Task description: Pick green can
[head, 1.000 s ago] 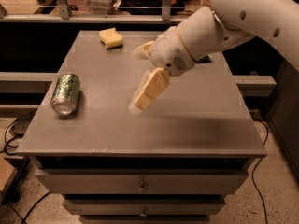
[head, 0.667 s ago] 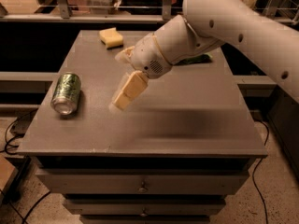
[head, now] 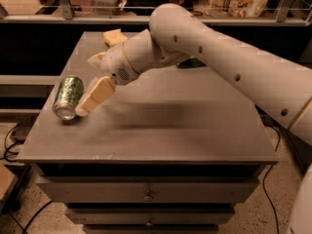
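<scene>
The green can (head: 68,96) lies on its side near the left edge of the grey table (head: 161,130), with its silver end toward the front. My gripper (head: 87,86) is just to the right of the can, low over the table. It is open: one pale finger (head: 96,95) lies right beside the can and the other finger (head: 95,58) is behind and above it. The can is not held.
A yellow sponge (head: 114,36) lies at the back of the table. A flat green bag (head: 191,62) shows partly behind my arm. Drawers (head: 148,195) sit under the tabletop. A railing and shelves run behind the table.
My gripper has moved left and down across the table, from near the middle to right beside the can. The can has not moved.
</scene>
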{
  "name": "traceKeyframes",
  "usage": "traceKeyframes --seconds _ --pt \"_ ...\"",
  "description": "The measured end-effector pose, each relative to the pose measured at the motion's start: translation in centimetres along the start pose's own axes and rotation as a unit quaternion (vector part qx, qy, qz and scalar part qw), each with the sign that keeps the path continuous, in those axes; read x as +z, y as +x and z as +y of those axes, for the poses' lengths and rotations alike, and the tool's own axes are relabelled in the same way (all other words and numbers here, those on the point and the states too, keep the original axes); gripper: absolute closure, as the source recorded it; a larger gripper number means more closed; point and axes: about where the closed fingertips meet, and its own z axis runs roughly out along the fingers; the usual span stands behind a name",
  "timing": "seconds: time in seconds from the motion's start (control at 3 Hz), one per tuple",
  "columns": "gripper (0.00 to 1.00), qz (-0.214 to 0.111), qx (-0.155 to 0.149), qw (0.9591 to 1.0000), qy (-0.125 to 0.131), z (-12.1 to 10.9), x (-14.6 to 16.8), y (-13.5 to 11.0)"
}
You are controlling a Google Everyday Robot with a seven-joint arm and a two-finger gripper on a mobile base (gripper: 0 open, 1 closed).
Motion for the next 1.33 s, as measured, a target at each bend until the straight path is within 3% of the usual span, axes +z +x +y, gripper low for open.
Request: traceKeyframes --seconds 0.33,1.0,1.33 --pt "0.0 -0.021 -0.01 0.9997 -0.004 -1.3 3.7 -0.5" --pt "0.0 -0.015 -0.014 0.9998 -0.008 -2.2 6.9 0.8" --pt "0.15 -0.002 -0.003 1.0 -0.009 -2.4 7.3 2.3"
